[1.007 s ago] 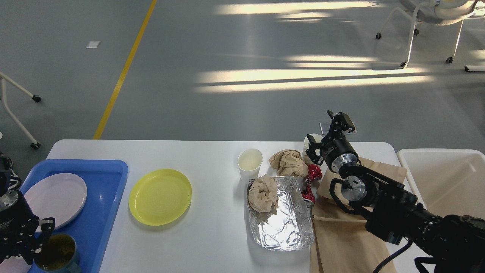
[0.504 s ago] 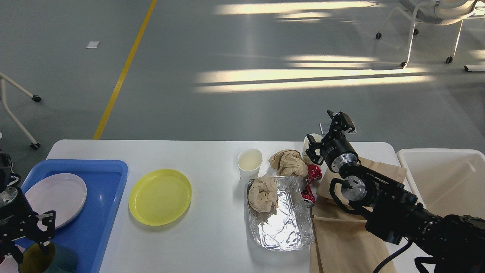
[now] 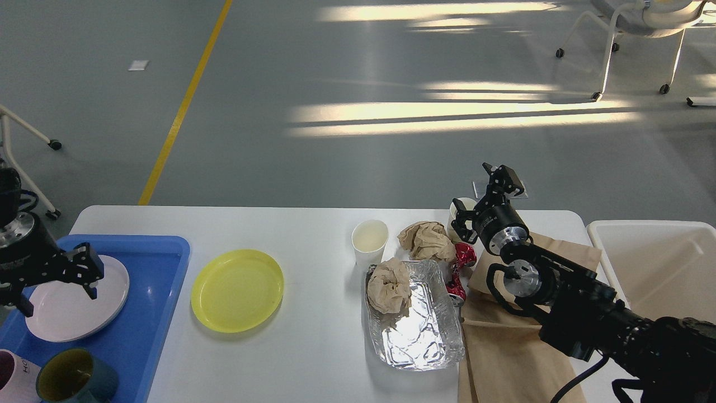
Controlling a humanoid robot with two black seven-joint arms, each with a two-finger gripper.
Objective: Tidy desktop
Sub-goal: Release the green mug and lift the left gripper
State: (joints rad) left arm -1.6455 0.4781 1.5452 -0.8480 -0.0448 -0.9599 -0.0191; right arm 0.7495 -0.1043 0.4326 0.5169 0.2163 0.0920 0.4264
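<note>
The desktop (image 3: pixel 313 235) is a wide white table that fills the lower half of my view, with grey floor beyond its far edge. Every place below is given relative to it. Off its right end stands a white bin (image 3: pixel 654 263). On its left end lies a blue tray (image 3: pixel 151 296), which carries a white plate (image 3: pixel 67 310), a dark green mug (image 3: pixel 75 383) and, at the near left corner, a white mug (image 3: pixel 17 383). Along its right side lies a brown paper bag (image 3: pixel 503 347), partly under my right arm. Just left of the bag sits a foil tray (image 3: pixel 417 324) with a crumpled brown paper ball (image 3: pixel 389 285) in its far end. Between the two trays rests a yellow plate (image 3: pixel 238 291). Near the far edge are a second paper ball (image 3: pixel 425 240), a white paper cup (image 3: pixel 369 240) and, beside the foil tray, a crushed red can (image 3: pixel 458 268). Another white cup (image 3: pixel 460 208) stands behind my right gripper (image 3: pixel 475 196), whose fingers are spread apart and empty. My left gripper (image 3: pixel 53 285) hangs over the white plate, fingers apart, holding nothing.
</note>
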